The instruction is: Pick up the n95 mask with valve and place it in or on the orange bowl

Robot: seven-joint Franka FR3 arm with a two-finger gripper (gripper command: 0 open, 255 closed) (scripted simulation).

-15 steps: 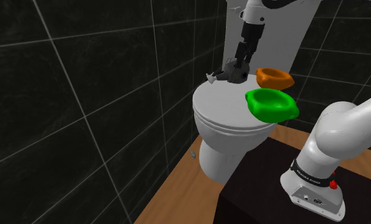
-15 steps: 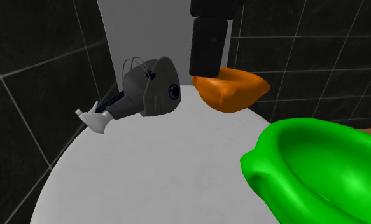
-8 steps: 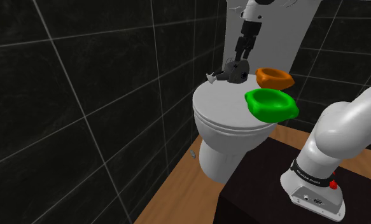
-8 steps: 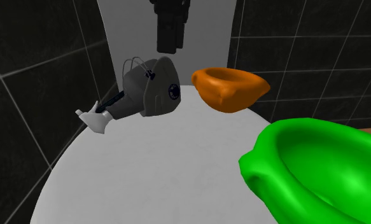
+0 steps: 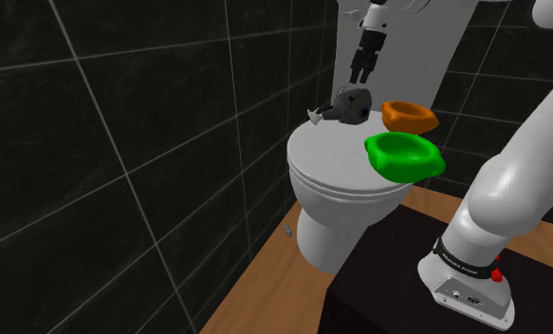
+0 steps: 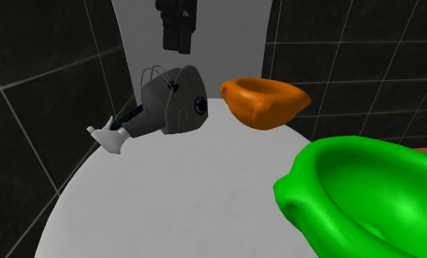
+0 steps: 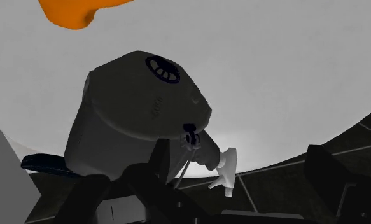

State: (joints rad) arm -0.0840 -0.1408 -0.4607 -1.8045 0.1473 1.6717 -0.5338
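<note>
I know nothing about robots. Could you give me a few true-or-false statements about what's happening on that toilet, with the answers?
1. The grey mask lies on the white toilet lid. True.
2. The gripper is holding the mask. False: it hangs above the mask with its fingers apart, touching nothing.
3. The mask is inside the orange bowl. False: the bowl is empty, and the mask lies beside it on the lid.
4. A green bowl also sits on the toilet. True.
5. The green bowl stands between the mask and the orange bowl. False: the orange bowl is right next to the mask, and the green one is nearer the robot's stand.
</note>
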